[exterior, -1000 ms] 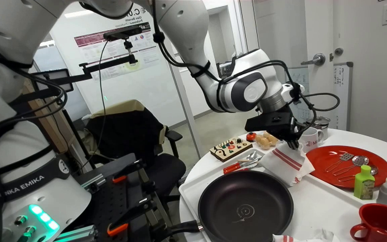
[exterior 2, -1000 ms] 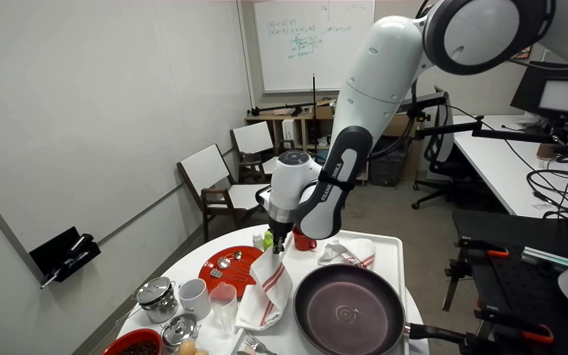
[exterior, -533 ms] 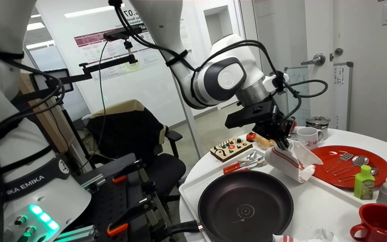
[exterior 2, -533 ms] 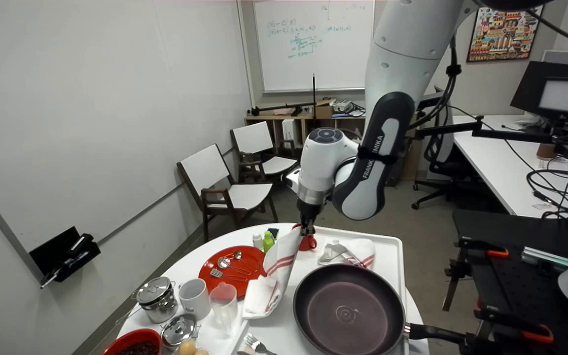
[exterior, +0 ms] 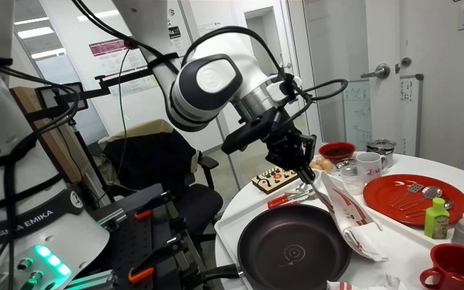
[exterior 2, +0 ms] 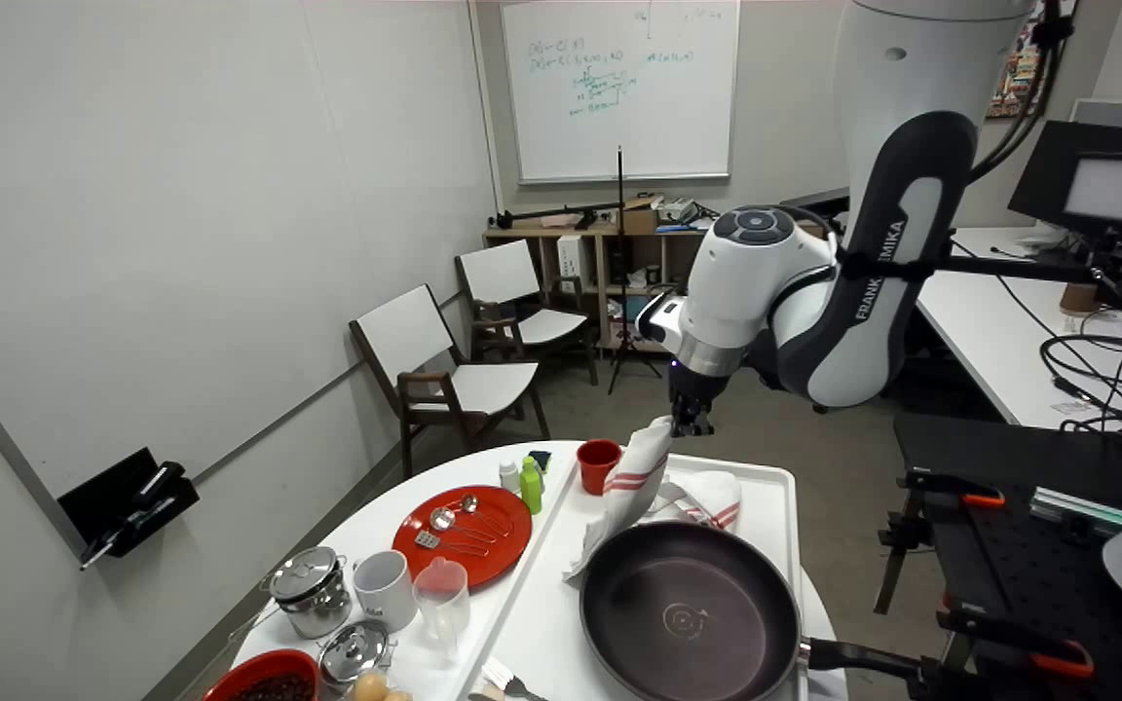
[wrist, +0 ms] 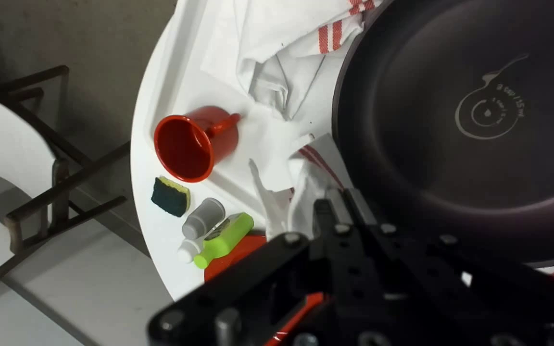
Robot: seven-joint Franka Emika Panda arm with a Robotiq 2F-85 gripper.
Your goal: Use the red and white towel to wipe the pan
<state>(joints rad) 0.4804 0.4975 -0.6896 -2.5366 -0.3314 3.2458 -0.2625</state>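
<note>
One robot gripper [exterior: 308, 177] pinches the red and white towel [exterior: 345, 208] by one end, holding it just beside the black pan [exterior: 290, 245].

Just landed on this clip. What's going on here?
A robot arm, its gripper shut, holds a red and white towel by one end. The towel hangs down beside a black frying pan on a white tray; whether towel and pan touch is hard to tell. No towel shows inside the pan. A second striped towel lies on the tray beside the pan.
</note>
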